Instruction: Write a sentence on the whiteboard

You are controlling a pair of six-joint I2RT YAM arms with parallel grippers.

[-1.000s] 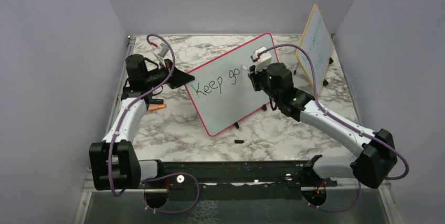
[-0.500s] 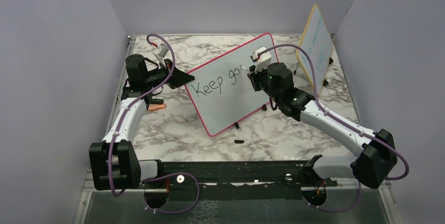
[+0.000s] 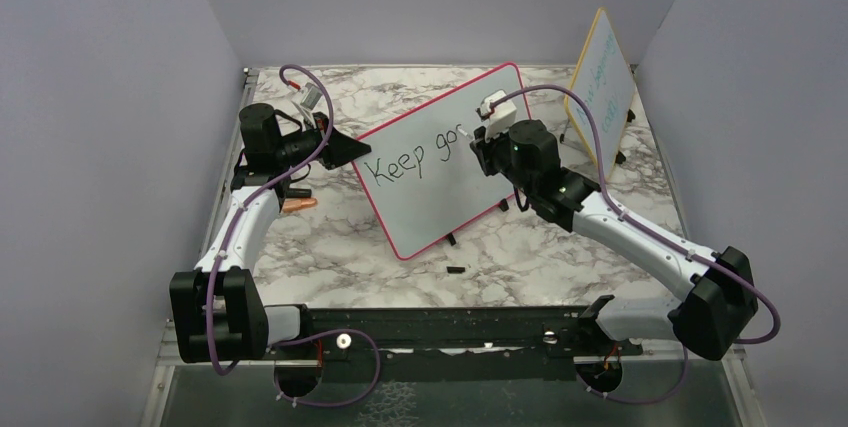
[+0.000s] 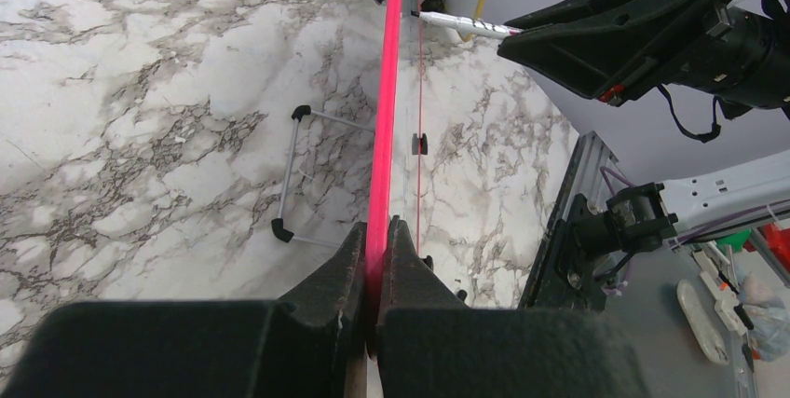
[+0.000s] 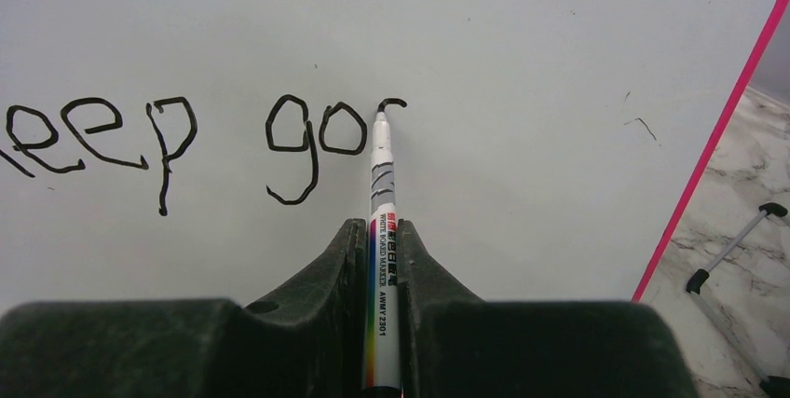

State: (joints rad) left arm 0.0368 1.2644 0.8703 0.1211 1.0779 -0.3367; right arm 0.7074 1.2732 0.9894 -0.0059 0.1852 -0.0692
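Note:
The whiteboard [image 3: 440,162] with its pink-red frame stands tilted mid-table. My left gripper [image 3: 345,147] is shut on the board's left edge; in the left wrist view the pink frame [image 4: 384,118] runs between the closed fingers [image 4: 377,235]. My right gripper [image 3: 480,147] is shut on a white whiteboard marker [image 5: 382,230], its tip touching the board. The sentence [image 5: 168,137] reads "Keep go" in black, with a short curved stroke beginning at the marker tip [image 5: 391,104]. It also shows in the top view [image 3: 415,152].
A smaller yellow-framed board [image 3: 600,87] with teal writing stands at the back right. A small orange object [image 3: 298,204] lies by the left arm. A small black piece [image 3: 455,270] lies in front of the board. The board's wire stand [image 4: 298,174] rests on the marble table.
The right gripper has moved slightly left along the board, and a new curved stroke has appeared after "go". The left arm has not moved.

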